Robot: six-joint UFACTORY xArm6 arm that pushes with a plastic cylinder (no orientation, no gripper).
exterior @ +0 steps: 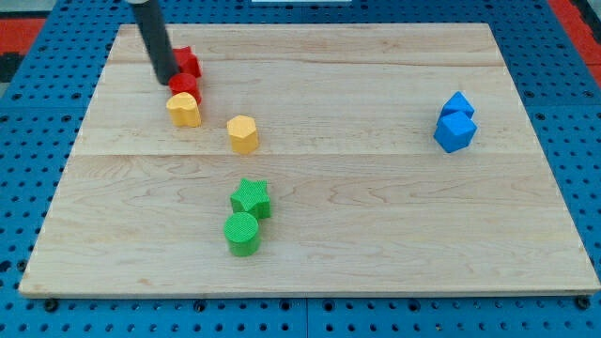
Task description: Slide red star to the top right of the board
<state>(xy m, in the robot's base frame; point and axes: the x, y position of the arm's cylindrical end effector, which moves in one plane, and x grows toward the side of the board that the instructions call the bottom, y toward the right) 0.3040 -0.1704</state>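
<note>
The red star (189,63) lies near the board's top left, partly hidden behind my rod. A second red block (186,90) sits just below it, touching it. My tip (165,80) rests on the board at the left side of these two red blocks, against them. A yellow heart-like block (184,109) sits directly below the lower red block.
A yellow hexagonal block (242,134) lies right of the yellow heart. A green star (251,198) and a green cylinder (242,233) sit at the lower middle. Two blue blocks (455,123) touch at the right. The wooden board (376,235) has blue pegboard around it.
</note>
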